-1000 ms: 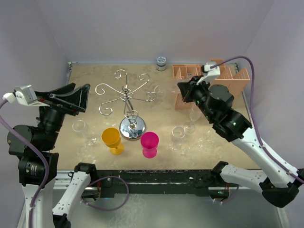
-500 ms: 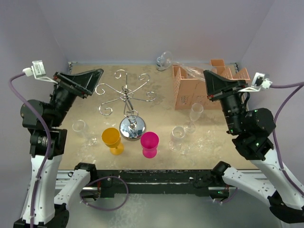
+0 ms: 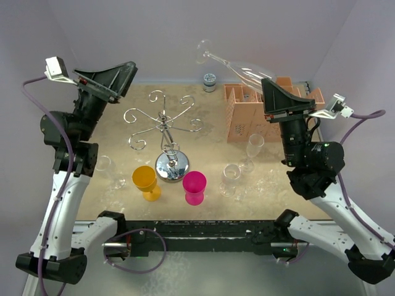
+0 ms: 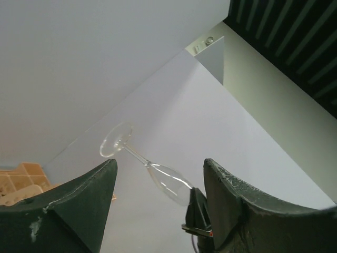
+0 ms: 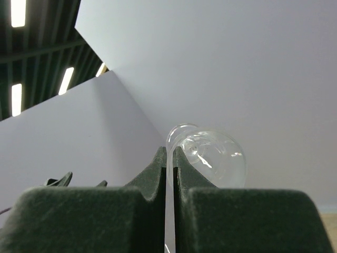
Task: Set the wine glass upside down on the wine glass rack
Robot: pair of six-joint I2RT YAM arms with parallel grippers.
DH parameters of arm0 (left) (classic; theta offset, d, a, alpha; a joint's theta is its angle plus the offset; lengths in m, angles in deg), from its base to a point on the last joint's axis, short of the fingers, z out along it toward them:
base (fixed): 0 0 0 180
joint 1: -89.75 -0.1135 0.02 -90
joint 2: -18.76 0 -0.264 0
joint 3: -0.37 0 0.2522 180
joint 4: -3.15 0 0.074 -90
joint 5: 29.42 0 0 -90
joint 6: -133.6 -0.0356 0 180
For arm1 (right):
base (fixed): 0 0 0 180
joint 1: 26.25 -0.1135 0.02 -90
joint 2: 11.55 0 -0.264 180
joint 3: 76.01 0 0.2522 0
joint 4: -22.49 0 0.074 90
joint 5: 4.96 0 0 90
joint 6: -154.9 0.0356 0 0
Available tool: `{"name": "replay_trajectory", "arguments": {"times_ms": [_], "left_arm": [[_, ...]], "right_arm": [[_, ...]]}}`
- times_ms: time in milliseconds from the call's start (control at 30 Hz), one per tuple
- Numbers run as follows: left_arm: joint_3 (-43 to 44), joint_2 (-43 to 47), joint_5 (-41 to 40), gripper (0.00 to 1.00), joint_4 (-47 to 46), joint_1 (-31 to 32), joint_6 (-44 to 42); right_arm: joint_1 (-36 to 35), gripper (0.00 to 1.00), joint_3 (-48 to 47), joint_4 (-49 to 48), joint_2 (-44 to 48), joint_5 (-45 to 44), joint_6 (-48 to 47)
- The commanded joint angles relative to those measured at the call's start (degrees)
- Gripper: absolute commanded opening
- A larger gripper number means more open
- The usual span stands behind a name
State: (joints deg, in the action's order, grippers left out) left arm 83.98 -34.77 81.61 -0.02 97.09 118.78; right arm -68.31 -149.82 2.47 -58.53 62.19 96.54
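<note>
My right gripper (image 3: 266,86) is raised high over the back right and is shut on the rim of a clear wine glass (image 3: 244,71). The glass is held at a slant in the air, its foot pointing up-left. In the right wrist view the pads (image 5: 158,163) pinch the glass wall, and the bowl (image 5: 216,158) bulges to the right of my gripper (image 5: 169,153). My left gripper (image 3: 126,77) is open and empty, raised at the back left. Its view looks up between its own tips (image 4: 159,166) at the glass (image 4: 168,179). The silver wire rack (image 3: 163,123) stands mid-table with no glass on it.
A yellow cup (image 3: 145,180) and a pink cup (image 3: 195,187) stand in front of the rack's round base (image 3: 172,166). Clear glasses stand at the left (image 3: 105,166) and right (image 3: 231,176) (image 3: 254,145). An orange-pink slotted box (image 3: 247,117) is at the back right, a small jar (image 3: 210,80) at the back.
My right arm swung up from the slotted box and lifted the wine glass high into the air. My left arm also rose and tilted upward, still open.
</note>
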Motion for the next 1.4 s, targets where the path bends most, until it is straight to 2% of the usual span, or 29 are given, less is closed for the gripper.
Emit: {"name": "replay_trajectory", "arguments": {"times_ms": [0, 100, 200, 333, 433, 567, 867, 967, 1100, 1367], "left_arm": [[1.12, -2.16, -5.41, 0.63, -5.82, 7.65, 1.25], [2.84, -5.78, -8.69, 0.62, -4.72, 16.10, -3.24], [3.89, -8.80, -10.87, 0.61, -5.52, 21.13, -4.86], [4.74, -11.35, -14.25, 0.61, -7.22, 25.14, -5.98], [4.33, -12.08, -21.00, 0.61, -10.80, 28.58, -5.83], [5.43, -13.58, -29.19, 0.61, -12.07, 32.31, -5.80], [4.07, -15.04, -36.71, 0.57, -22.51, 37.57, -8.76], [3.83, -15.49, -38.31, 0.46, -24.84, 38.12, -9.58], [3.63, -15.73, -39.37, 0.37, -28.32, 38.66, -11.29], [2.98, -16.01, -38.85, 0.12, -33.31, 39.48, -13.56]], "right_arm": [[-0.29, 0.00, 1.61, -13.69, -0.63, 0.53, 4.70], [-0.30, 0.00, 2.09, -16.31, -1.63, 0.51, 6.07], [-0.28, 0.00, 1.94, -17.86, -2.64, 1.15, 7.15], [-0.28, 0.00, -0.47, -18.06, -4.92, 3.24, 7.48], [-0.30, 0.00, -1.70, -18.43, -6.34, 5.57, 7.39], [-0.28, 0.00, -2.40, -23.16, -7.25, 13.45, 5.18], [-0.29, 0.00, -6.19, -22.10, -10.07, 21.08, 5.06], [-0.30, 0.00, -6.83, -22.46, -10.64, 23.74, 5.61], [-0.28, 0.00, -6.48, -22.37, -10.77, 25.83, 6.98], [-0.25, 0.00, -6.22, -23.39, -11.02, 32.62, 8.27]]}}
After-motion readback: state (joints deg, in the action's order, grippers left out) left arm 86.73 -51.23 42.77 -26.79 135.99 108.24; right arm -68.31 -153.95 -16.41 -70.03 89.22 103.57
